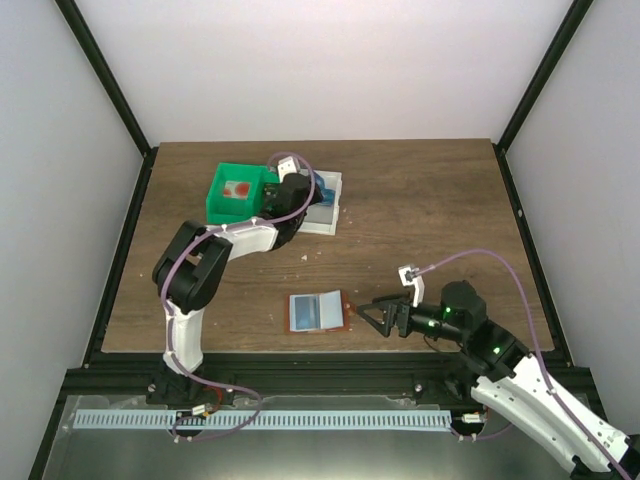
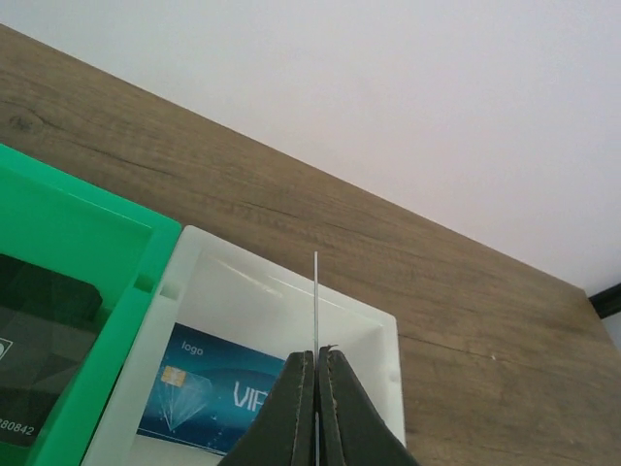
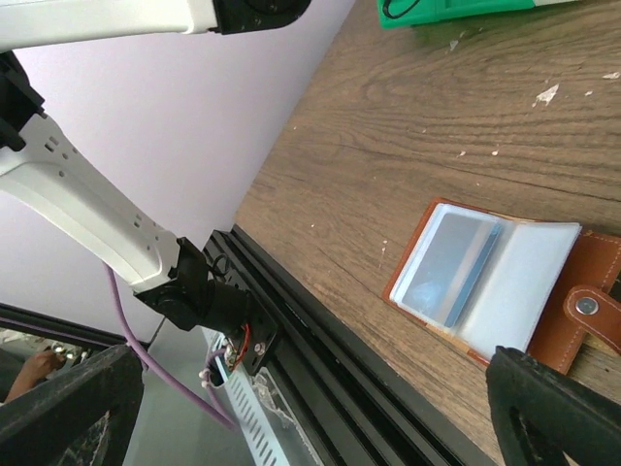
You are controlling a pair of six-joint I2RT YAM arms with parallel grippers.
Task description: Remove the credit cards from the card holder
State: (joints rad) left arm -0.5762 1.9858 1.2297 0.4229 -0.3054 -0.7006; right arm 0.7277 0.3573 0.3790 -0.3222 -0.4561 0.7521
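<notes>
Closest to the left wrist lens, two dark, matte fingers (image 2: 287, 417) of the left hand (image 2: 316, 359) are pressed together on a thin plastic credit card (image 2: 315, 291). It stands upright and shows only its pale edge, so its face colour cannot be told. Just beyond it is a shallow, square-walled white plastic bin (image 2: 252, 282) with a glossy blue credit card (image 2: 209, 388) lying flat on its floor, long axis across the bin. The pinched card seems to hang over the bin's interior, nearer the middle than the right wall. I judge the coming move to be a release, which depends on the card being above the opening and not the rim. A green plastic bin (image 2: 92, 243) sits against the white bin's left side.

Well apart, at the near edge of the wood-grain worktop (image 3: 437, 107), the right hand (image 1: 368, 313) is spread wide with nothing between its fingers. An orange-brown, leather-look card holder (image 3: 600, 260) lies open and flat just ahead of it, toward the robot's left, its snap strap (image 3: 587, 309) pointing back at that hand. A smooth blue-grey card (image 3: 448, 267) sits in one pale pocket, long axis parallel to the fold. The right arm is much nearer the holder, so it looks best placed for that card.
</notes>
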